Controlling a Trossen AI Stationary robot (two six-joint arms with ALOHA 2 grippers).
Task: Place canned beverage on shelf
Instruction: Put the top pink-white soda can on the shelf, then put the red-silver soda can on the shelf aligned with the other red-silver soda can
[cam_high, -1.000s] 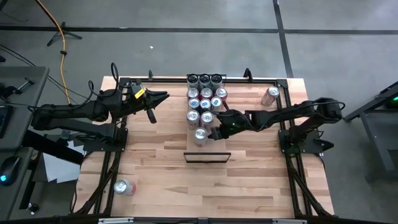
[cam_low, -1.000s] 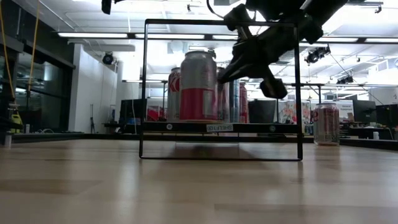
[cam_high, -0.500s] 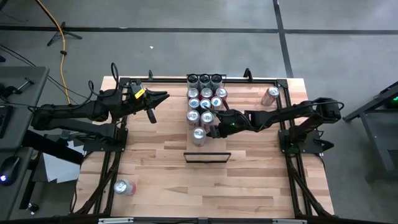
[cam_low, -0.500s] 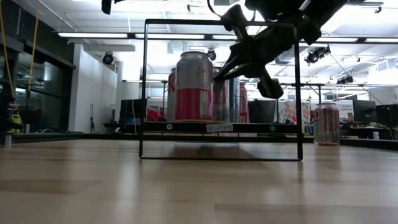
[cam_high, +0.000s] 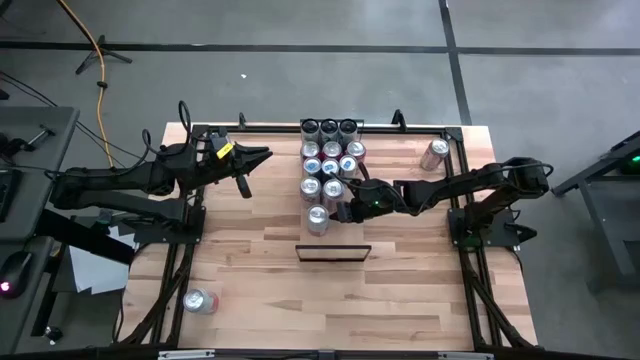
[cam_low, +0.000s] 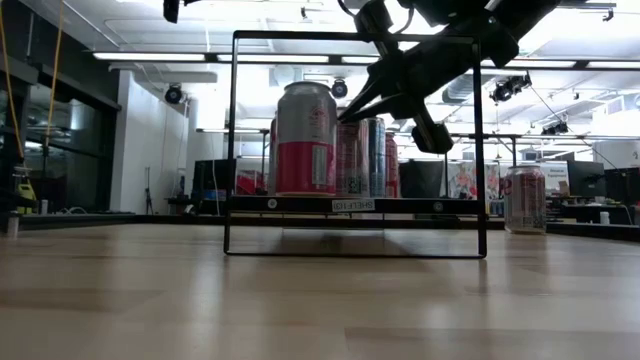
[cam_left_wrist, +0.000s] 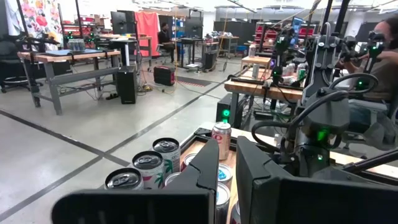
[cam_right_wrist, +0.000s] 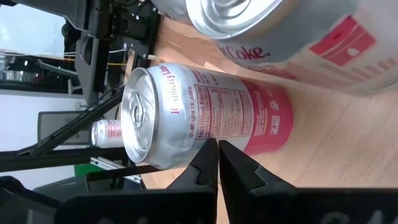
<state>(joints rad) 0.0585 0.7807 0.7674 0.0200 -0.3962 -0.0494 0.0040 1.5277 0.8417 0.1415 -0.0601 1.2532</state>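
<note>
A pink-and-silver can (cam_high: 318, 217) stands upright on the pale wood shelf (cam_high: 340, 236), at the near end of a cluster of several cans (cam_high: 330, 160). It also shows in the low view (cam_low: 305, 140) and the right wrist view (cam_right_wrist: 205, 115). My right gripper (cam_high: 343, 211) is shut, right of this can, with its tips at the can's side. My left gripper (cam_high: 262, 156) is shut and empty, above the table's far left part. My right gripper pushes the can's side wall (cam_right_wrist: 211, 134) with its shut fingertips (cam_low: 347, 112), high on the side that faces the table's right. The fingers come from the right, slanting down. The can stands upright with its base on the shelf.
A black wire frame (cam_high: 334, 253) stands at the shelf's near end. One can (cam_high: 433, 153) is at the table's far right, and another (cam_high: 200, 300) stands near the near left corner. Black rails (cam_high: 470, 250) run along the table's sides.
My right gripper has moved a little to the left with its fingers shut. The pink-and-silver can has slid a little to the left along the shelf and stays upright.
</note>
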